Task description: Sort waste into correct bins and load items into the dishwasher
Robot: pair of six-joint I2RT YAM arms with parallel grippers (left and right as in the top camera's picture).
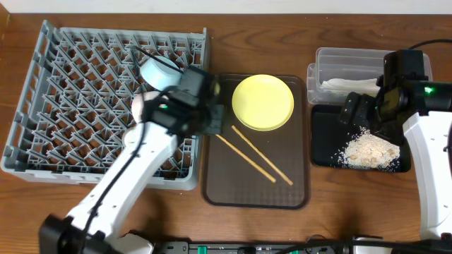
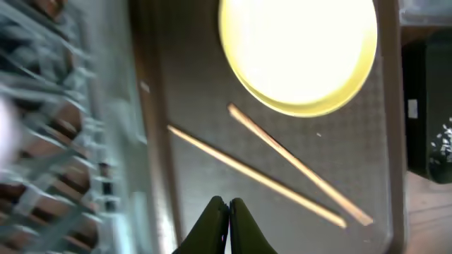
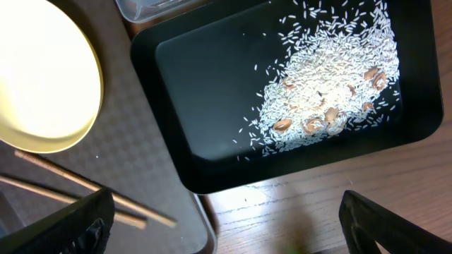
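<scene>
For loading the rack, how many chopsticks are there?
2. Both lie on the tray, below the plate: one chopstick nearer the rack, the other beside it. None seems hidden.

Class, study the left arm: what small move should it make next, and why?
Probably open the left gripper and lower it onto the chopsticks. Its fingers are shut on nothing, the chopsticks lie loose on the brown tray just ahead, and they are not yet in the dish rack.

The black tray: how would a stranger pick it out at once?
Start at the brown serving tray in the middle. To its right sit a clear tub and the black tray. Only it is dark, shallow and strewn with white crumbs.
</scene>
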